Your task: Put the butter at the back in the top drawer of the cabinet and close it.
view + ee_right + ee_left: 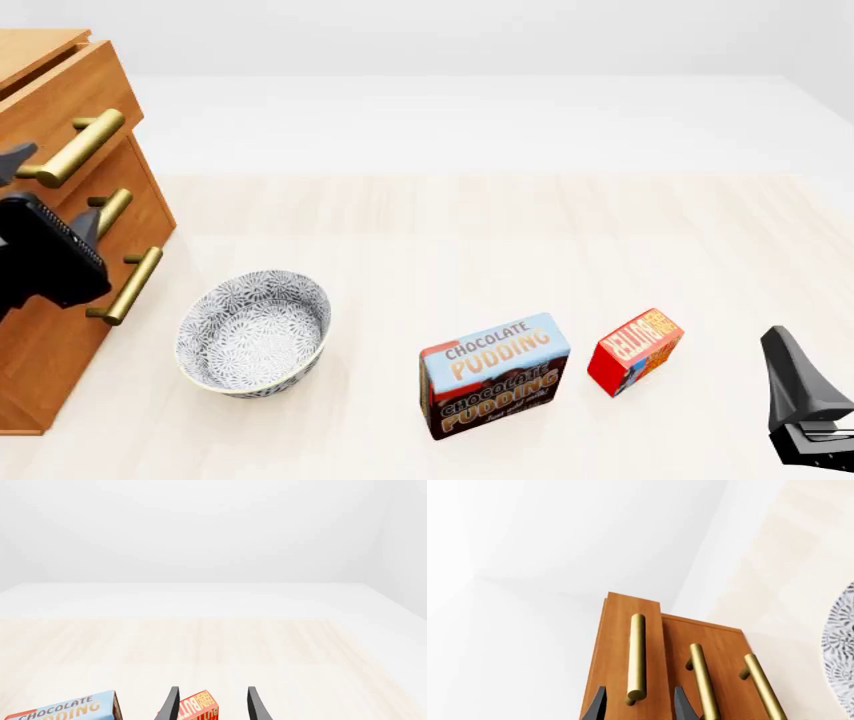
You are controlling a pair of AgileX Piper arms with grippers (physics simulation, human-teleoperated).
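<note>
Both jaws stand wide: left gripper (639,705) straddles the top drawer's (627,645) brass handle (636,657) without touching; right gripper (212,705) has nothing between its fingers.

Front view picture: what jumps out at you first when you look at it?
The big wooden cabinet on the left, its top drawer pulled out a bit, with the left gripper at its brass handles. Next, the patterned bowl beside it, then the chocolate pudding box and small red butter standing side by side near the front.
</note>
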